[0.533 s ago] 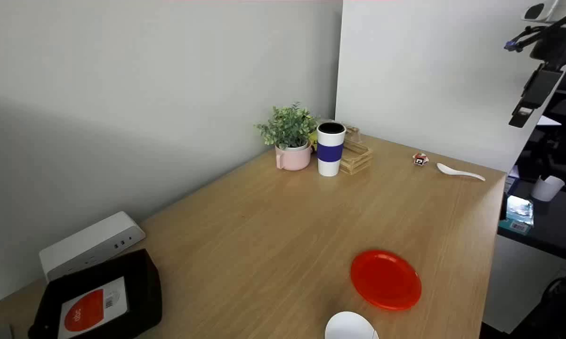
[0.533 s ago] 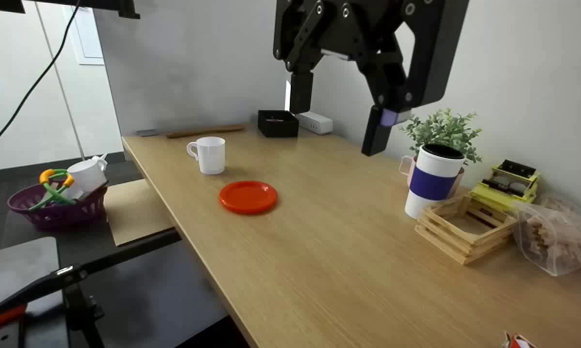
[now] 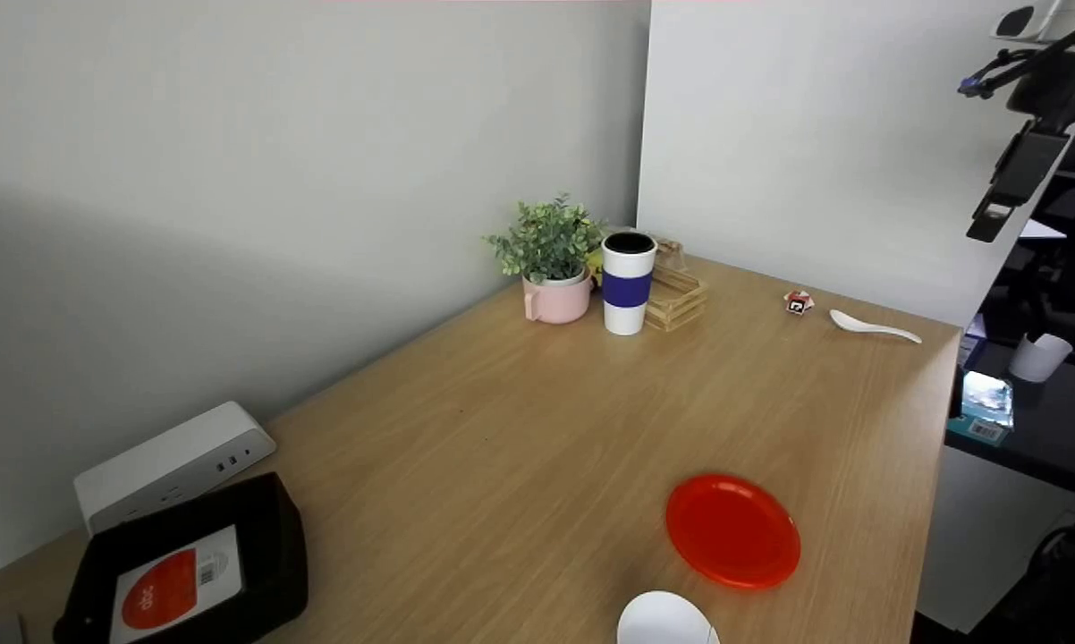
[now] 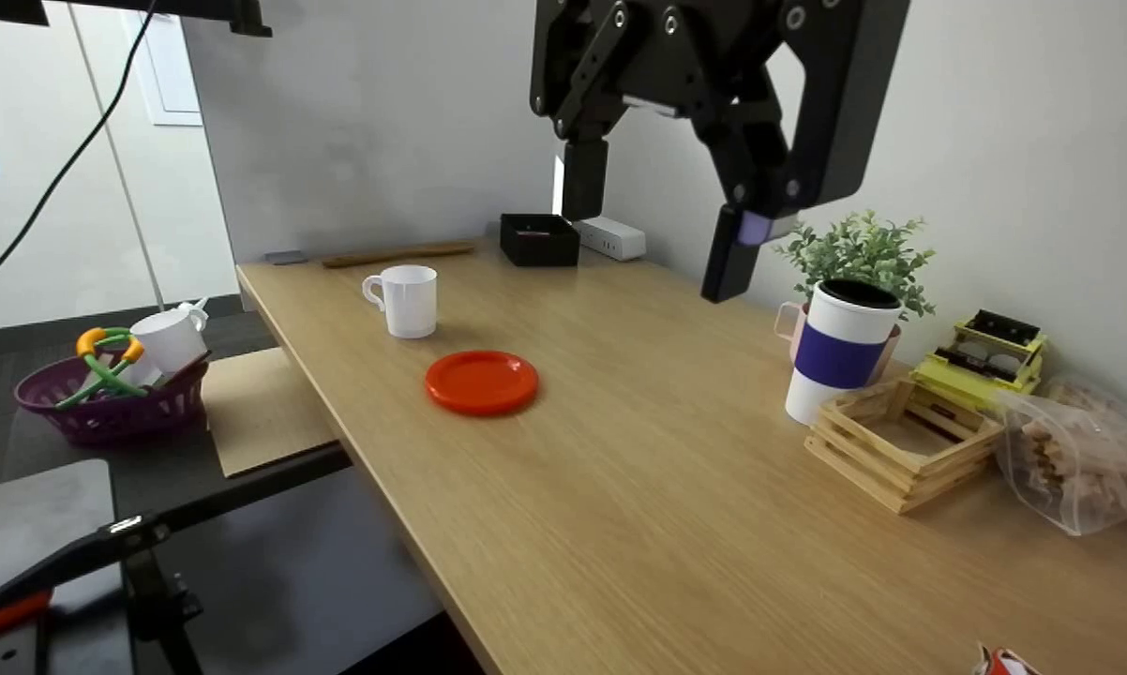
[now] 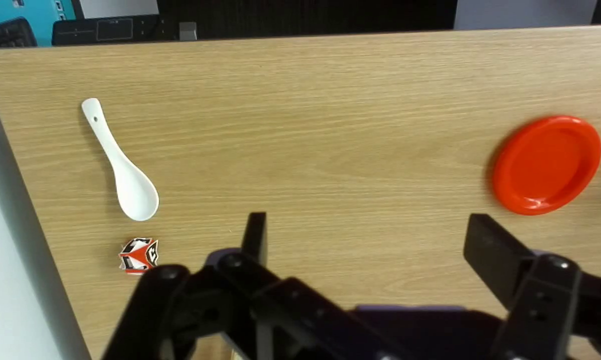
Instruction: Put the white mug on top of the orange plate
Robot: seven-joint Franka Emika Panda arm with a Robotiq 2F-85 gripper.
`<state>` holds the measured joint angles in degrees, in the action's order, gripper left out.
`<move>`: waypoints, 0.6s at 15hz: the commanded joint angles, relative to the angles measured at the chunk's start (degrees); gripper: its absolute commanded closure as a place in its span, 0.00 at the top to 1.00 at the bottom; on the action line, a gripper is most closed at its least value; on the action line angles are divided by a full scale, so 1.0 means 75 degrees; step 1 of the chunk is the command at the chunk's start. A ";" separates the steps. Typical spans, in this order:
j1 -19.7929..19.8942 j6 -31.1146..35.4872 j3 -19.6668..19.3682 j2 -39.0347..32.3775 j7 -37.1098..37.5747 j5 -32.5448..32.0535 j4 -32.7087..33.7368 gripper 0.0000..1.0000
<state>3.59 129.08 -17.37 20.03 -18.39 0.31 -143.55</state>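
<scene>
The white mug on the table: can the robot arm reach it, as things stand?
Probably yes: the gripper is open and empty, and the mug stands upright with only the flat plate close by; full reach is not shown.

In an exterior view the arm's white end [image 3: 1052, 20] showed at two o'clock, black fingers [image 3: 1020, 174] below it slanting toward seven; the wrist view showed the hand [image 5: 366, 223] spread wide.
</scene>
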 commanded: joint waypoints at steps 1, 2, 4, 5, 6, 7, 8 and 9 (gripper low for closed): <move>0.0179 -0.0042 0.0221 -0.0053 -0.0001 0.0096 0.0052 1.00; 0.0149 -0.0078 0.0291 -0.0078 0.0064 0.0084 0.0100 1.00; 0.0068 -0.0144 0.0496 -0.0087 0.0205 0.0049 0.0181 1.00; 0.0039 -0.0169 0.0624 -0.0087 0.0298 0.0017 0.0219 1.00; -0.0009 -0.0225 0.0783 -0.0094 0.0420 -0.0005 0.0281 1.00; -0.0055 -0.0271 0.0937 -0.0125 0.0514 -0.0025 0.0354 1.00; -0.0118 -0.0337 0.1115 -0.0173 0.0661 -0.0026 0.0457 1.00; -0.0186 -0.0394 0.1244 -0.0231 0.0747 0.0019 0.0561 1.00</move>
<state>3.04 128.62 -10.81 20.02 -14.84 0.29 -142.29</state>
